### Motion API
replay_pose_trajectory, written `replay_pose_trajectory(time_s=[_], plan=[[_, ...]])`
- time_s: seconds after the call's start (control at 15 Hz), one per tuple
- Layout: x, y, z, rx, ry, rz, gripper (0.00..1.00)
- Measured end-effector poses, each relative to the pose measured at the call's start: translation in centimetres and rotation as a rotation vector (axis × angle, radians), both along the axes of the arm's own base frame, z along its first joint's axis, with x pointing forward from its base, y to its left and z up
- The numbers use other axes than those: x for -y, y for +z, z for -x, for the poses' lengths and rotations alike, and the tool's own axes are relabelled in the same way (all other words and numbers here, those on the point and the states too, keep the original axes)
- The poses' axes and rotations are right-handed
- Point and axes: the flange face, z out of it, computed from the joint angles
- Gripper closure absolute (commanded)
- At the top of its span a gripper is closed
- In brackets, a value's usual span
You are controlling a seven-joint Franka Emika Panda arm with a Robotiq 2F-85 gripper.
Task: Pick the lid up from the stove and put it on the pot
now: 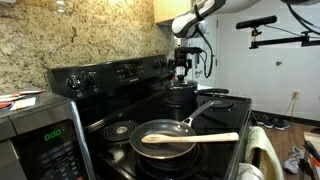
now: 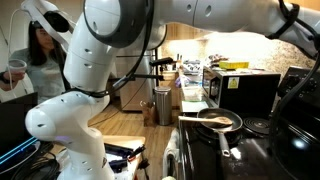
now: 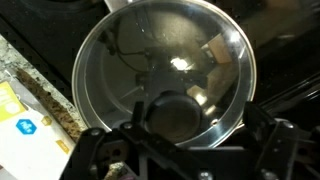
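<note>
Wrist view: the glass lid (image 3: pixel 170 50) lies straight below, and grey walls show through it, so it seems to be seated on the pot (image 1: pixel 180 97). The gripper (image 3: pixel 188 140) has its fingers spread either side of the lid's black knob (image 3: pixel 172 112), not visibly pinching it. In an exterior view the pot stands at the far end of the stove (image 1: pixel 110 75), beyond the frying pan (image 1: pixel 165 138). Placing looks finished. The next move calls for a straight lift away without nudging the knob.

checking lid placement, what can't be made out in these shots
1. Wrist view: whether the round clear-glass lid sits flush all round.
2. Exterior view: lid too small to tell if it sits flush on the dark cylindrical pot.
3. Other exterior view: pot not in sight.
</note>
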Motion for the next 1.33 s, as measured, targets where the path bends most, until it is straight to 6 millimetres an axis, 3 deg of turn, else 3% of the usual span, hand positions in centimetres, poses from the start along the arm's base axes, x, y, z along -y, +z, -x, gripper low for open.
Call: replay_pose_trajectory(time_s=[0.33,0.53,1.33], plan=[[-2.9,4.3,1.7,-0.048,0.129,-0.035,0.00],[-4.1,5.4,2.6,-0.072,0.160,-0.048,0.00],[-9.3,1.8,8.9,-0.145,0.212,-0.076,0.00]])
